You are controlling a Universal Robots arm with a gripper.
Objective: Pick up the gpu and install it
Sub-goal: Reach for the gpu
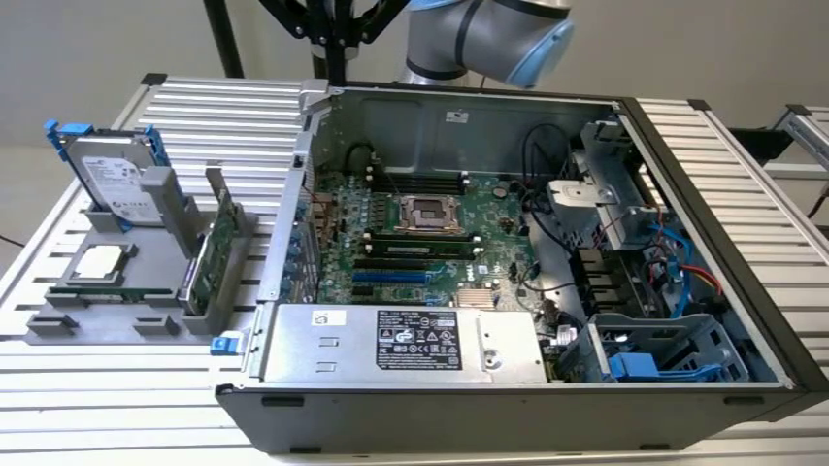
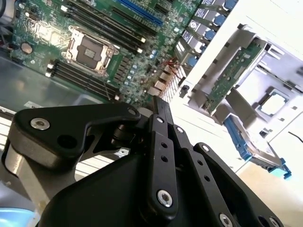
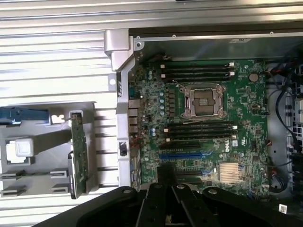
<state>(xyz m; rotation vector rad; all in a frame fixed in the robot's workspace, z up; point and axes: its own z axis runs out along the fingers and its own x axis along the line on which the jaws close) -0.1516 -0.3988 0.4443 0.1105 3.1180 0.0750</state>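
The black linked hand (image 3: 166,176), seen in both wrist views clenched on nothing, is poised above the green motherboard (image 3: 208,123) inside the open grey metal computer case (image 1: 725,194). The gpu (image 1: 217,248), a flat green circuit-board card, is stood on edge in the grey slotted holder (image 1: 78,320) on the ribbed tabletop (image 1: 78,388), beside the case at the exterior view's left, well apart from the hand. The card is judged light, stiff and fragile. It is best taken by its exposed upper edge, with its components spared.

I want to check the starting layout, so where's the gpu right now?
The gpu stands on edge in the grey holder at the exterior view's left, between the hard drive and the open computer case.
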